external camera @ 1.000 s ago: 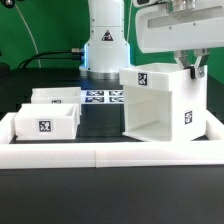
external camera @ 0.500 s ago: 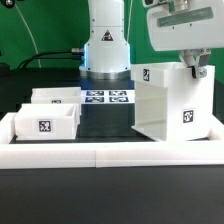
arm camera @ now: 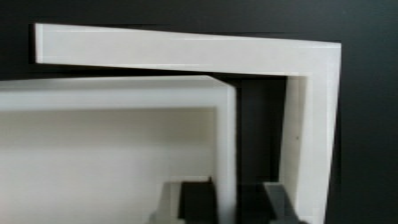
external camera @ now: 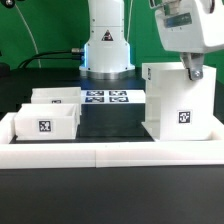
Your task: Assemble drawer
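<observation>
The white drawer case [external camera: 180, 100] stands on the black table at the exterior view's right, with a square tag on its near side wall. My gripper [external camera: 190, 68] comes down on its top edge at the far right and is shut on a thin wall of the case. In the wrist view the case wall [arm camera: 107, 140] runs down between my two dark fingers [arm camera: 192, 203], with the gripper [arm camera: 237, 205] closed around it. Two small open-top trays sit at the left: one in front [external camera: 45, 120] with a tag, one behind [external camera: 60, 96].
The marker board [external camera: 108, 97] lies flat between the trays and the case, in front of the robot base [external camera: 105, 45]. A low white wall [external camera: 110, 152] edges the table's front and sides. The case stands close to the wall's right end.
My gripper has carried the case toward the exterior view's right, and its side wall now faces the camera more squarely. The trays have not moved.
</observation>
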`<action>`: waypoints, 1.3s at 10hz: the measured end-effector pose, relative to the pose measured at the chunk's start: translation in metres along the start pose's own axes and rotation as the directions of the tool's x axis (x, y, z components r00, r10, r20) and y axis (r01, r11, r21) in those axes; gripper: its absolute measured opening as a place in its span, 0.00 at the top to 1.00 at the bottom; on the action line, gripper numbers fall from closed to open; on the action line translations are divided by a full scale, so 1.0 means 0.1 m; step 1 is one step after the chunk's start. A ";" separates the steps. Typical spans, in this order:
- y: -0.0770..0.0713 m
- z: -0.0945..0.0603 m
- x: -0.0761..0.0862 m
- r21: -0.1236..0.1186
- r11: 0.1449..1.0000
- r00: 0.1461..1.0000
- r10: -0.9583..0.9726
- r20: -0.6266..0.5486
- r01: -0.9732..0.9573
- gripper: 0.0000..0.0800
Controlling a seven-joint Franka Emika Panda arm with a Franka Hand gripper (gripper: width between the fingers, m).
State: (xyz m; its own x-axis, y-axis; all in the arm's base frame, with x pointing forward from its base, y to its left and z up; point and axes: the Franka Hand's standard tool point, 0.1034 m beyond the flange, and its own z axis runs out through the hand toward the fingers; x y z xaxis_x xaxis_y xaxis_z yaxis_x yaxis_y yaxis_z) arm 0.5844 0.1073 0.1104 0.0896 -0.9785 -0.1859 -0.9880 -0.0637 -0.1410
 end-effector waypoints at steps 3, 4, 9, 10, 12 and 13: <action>0.00 0.01 -0.01 -0.001 1.000 1.000 -0.014 0.001 0.014 0.95; -0.06 0.04 -0.02 0.000 1.000 1.000 -0.018 0.002 0.018 0.95; -0.41 0.11 0.02 0.005 1.000 1.000 -0.003 0.006 0.003 0.95; -0.46 0.12 0.03 0.005 1.000 1.000 0.001 0.007 -0.001 0.95; -0.54 0.12 0.02 0.011 1.000 1.000 0.016 0.004 -0.016 0.95; -0.54 0.12 0.02 0.008 1.000 1.000 0.022 0.004 -0.022 0.95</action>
State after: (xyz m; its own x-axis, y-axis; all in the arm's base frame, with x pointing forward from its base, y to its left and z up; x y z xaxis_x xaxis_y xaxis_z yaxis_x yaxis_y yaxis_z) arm 0.6398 0.1112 0.1061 0.0685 -0.9789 -0.1924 -0.9886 -0.0407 -0.1449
